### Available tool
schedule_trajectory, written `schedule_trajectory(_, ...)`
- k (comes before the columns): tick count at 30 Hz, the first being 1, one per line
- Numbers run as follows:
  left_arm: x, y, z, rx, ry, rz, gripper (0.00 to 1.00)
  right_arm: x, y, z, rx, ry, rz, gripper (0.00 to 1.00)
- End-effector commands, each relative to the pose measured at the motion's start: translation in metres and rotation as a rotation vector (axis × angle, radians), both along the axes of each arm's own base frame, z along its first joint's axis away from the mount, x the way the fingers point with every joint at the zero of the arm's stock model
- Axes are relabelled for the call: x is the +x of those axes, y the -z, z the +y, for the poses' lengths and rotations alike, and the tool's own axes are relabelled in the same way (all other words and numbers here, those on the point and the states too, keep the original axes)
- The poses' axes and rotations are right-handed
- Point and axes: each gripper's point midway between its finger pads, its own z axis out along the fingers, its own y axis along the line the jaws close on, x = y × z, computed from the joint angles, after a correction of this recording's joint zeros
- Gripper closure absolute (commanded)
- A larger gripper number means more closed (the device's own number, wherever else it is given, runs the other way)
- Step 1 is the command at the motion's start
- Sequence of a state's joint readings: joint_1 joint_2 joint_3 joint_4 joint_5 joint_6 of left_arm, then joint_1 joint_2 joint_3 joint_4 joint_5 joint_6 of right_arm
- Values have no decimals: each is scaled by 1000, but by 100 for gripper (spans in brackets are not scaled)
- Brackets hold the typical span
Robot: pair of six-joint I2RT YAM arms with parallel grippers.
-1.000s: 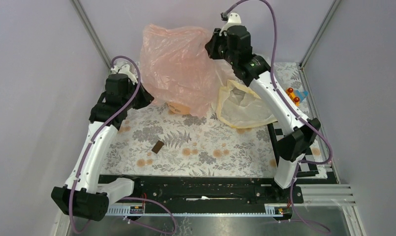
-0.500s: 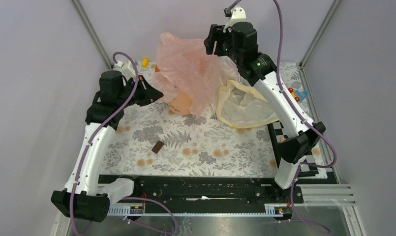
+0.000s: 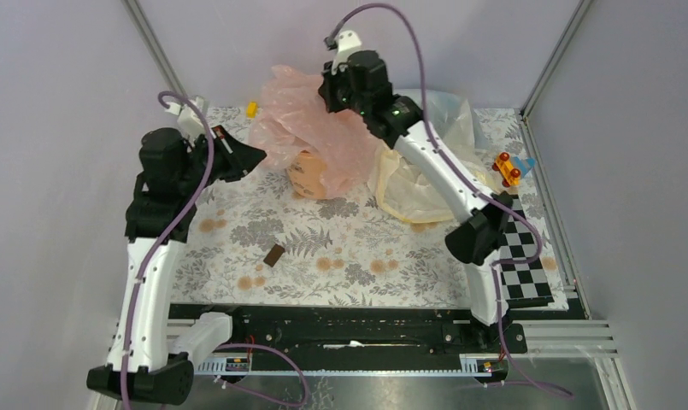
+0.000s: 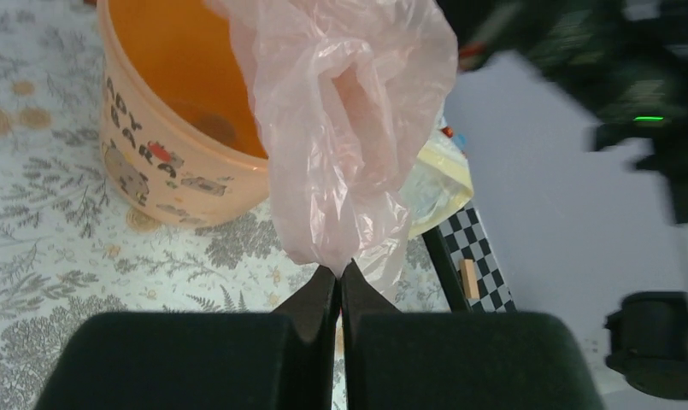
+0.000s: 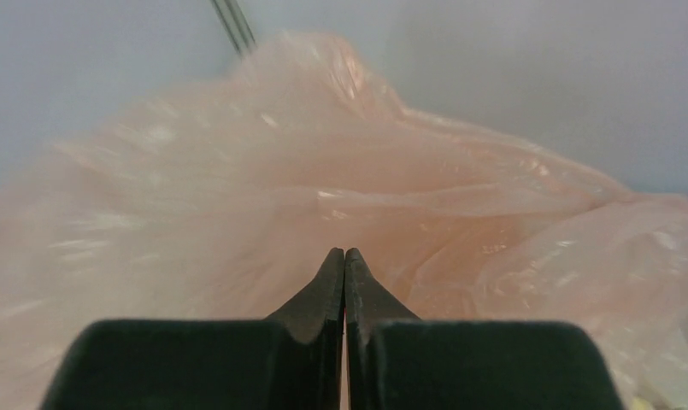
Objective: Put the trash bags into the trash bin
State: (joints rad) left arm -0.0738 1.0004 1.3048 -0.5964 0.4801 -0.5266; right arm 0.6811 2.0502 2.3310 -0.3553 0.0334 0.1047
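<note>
With my left claw point(image 4: 338, 278) pinched on the pink trash bag point(image 4: 349, 128) held above the trash bin point(image 4: 165, 162) at upper centre and my right claw point(image 5: 344, 256) closed against its film, a thin pinch could slip, dropping it on the tabletop point(image 4: 49, 256).

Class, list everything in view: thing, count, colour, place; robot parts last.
trash bag: 1, pale pink, over the bin
trash bin: 1, peach-orange, back centre
plastic bag: 1, cream-yellow, right of bin
clear bag: 1, whitish, back right
small piece: 1, yellow, back left
block: 1, brown, mid cloth
toy: 1, red-blue, right edge
checkerboard: 1, black-white, near right
cloth: 1, floral grey, tabletop
left arm: 1, white-black, jaws grip trash bag
right arm: 1, white-black, jaws shut by trash bag
</note>
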Motion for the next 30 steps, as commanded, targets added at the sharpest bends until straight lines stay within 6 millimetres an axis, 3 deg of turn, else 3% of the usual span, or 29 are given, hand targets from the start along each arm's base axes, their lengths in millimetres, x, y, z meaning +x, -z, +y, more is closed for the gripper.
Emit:
schedule_trajectory(1, -20, -53, -3, -38, 23, -150, 100, 12, 49, 17, -117, 9, 33, 100)
schedule_trajectory(7, -22, -60, -4, -47, 31, -161, 100, 22, 128, 26, -253, 13, 148, 100)
schedule_trajectory(11, -26, -78, 1, -46, -2, -219, 100, 10, 147, 35, -300, -43, 185, 97)
schedule_trajectory(13, -23, -80, 1, -45, -3, -223, 100, 7, 138, 36, -295, -46, 177, 96)
schedule_trajectory(15, -15, -75, 0, -45, 1, -206, 100, 4, 115, 34, -269, -44, 147, 92)
schedule_trajectory(19, 7, -47, -2, -50, -1, -149, 100, -9, 49, 22, -192, -35, 58, 74)
schedule_trajectory(23, 29, -22, 4, -27, -45, -99, 100, -34, -8, 2, -129, -45, -9, 67)
schedule_trajectory(27, 48, -13, 9, -21, -90, -97, 100, -54, -18, -17, -128, -35, -1, 56)
schedule_trajectory(30, 57, -10, 9, -24, -97, -89, 100, -56, -15, -47, -160, 81, 18, 52)
